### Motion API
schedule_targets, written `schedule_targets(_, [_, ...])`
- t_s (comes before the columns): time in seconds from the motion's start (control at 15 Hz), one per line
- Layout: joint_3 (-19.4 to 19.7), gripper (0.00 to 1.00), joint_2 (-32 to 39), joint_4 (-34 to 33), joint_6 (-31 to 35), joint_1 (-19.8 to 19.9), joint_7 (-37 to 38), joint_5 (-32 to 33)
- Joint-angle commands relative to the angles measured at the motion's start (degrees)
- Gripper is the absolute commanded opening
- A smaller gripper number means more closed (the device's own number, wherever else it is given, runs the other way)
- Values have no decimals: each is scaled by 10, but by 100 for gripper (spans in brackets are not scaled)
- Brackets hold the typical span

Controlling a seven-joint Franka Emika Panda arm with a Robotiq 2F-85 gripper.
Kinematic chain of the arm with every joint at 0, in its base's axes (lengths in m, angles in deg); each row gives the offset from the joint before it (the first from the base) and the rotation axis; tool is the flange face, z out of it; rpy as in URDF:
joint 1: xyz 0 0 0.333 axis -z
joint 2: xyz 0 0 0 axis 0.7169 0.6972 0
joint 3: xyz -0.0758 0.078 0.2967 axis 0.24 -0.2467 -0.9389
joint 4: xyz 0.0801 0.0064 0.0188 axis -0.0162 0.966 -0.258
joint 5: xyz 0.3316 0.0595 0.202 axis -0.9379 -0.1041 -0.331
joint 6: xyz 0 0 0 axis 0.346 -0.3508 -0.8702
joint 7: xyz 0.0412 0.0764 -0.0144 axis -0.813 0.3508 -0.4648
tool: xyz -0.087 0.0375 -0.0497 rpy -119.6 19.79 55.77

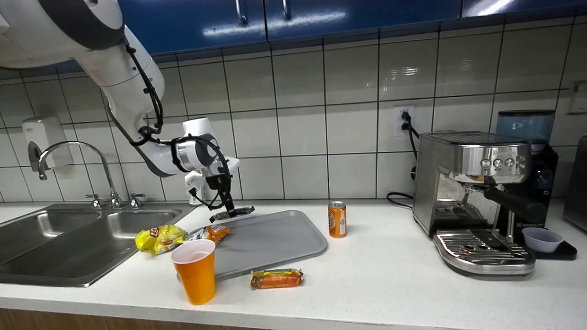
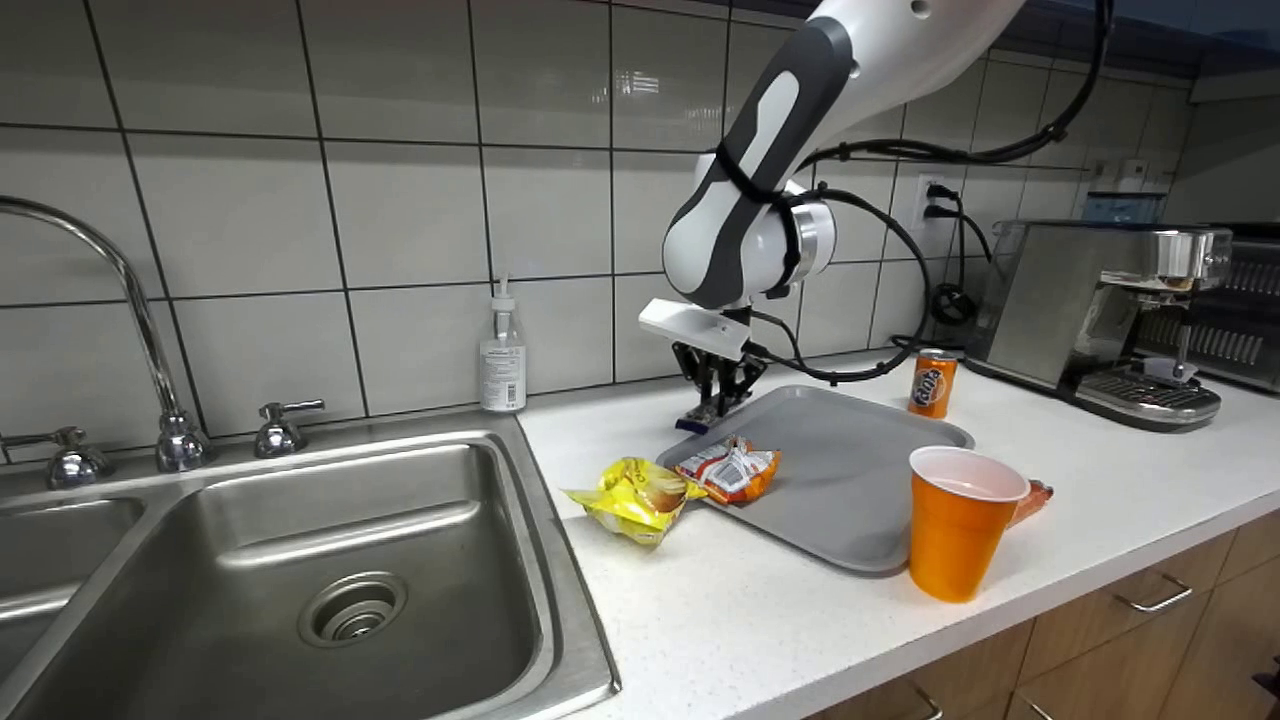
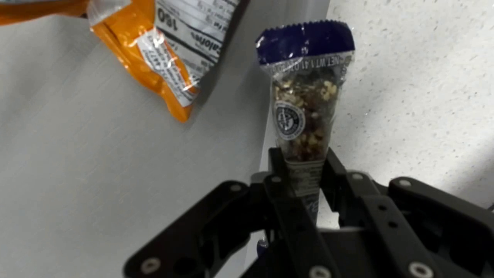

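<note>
Along the gray tray edge nearest the tiled wall, one clear-wrapped bar is clamped near mid-length by one hand, closed to its width; tray contact cannot be determined. On the tray: one orange bag. Around the tray, on the desk: one yellow bag, one can, one cup and one orange-wrapped bar, partly hidden by the cup in an exterior view. Long axis of the clear-wrapped bar: roughly parallel to that edge, blue end toward the sink.
</note>
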Motion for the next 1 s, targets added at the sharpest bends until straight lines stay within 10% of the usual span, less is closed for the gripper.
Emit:
schedule_targets(0.0, [-13, 7, 15, -32, -9, 2, -14, 7])
schedule_targets(0.73, [-38, 7, 63, -96, -20, 2, -46, -1])
schedule_targets(0.8, [-37, 51, 64, -99, -20, 2, -47, -1])
schedule_targets(0.93, [-36, 59, 66, -102, -18, 2, -48, -2])
